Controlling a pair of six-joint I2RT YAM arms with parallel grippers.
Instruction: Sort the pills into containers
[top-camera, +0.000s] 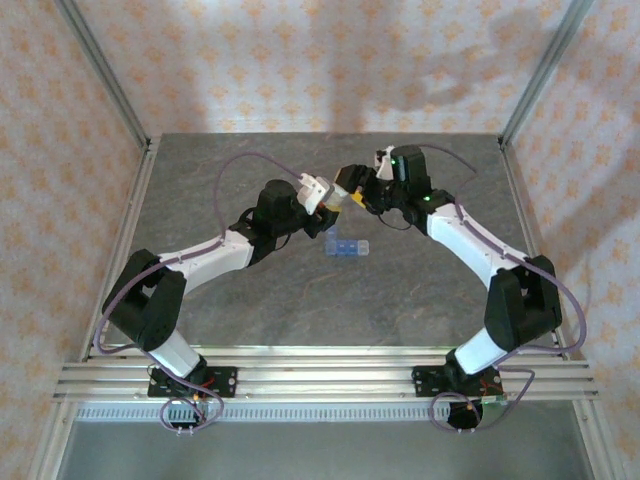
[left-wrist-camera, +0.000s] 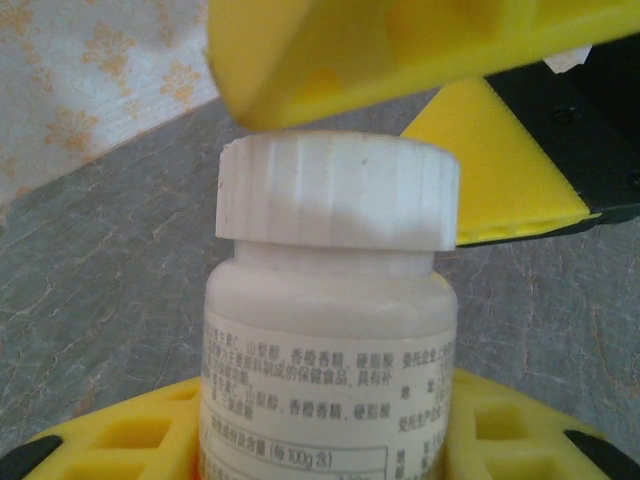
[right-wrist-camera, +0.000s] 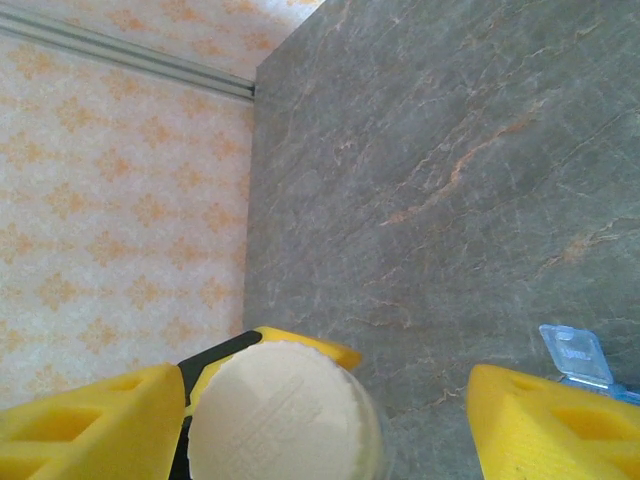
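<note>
my left end effector (top-camera: 324, 197) pinched the body of a labelled bottle (left-wrist-camera: 330, 340), held above the counter (top-camera: 260, 300) just behind its middle. the light-blue pill box (top-camera: 347, 247) lay near the counter's centre, just in front of the bottle, one lid flap open. my right end effector (top-camera: 352, 186) stood spread around the ribbed white cap (left-wrist-camera: 338, 190), one yellow finger (right-wrist-camera: 90, 425) beside it, the other apart.

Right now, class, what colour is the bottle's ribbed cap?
White; the bottle cap shows best in the left wrist view.
</note>
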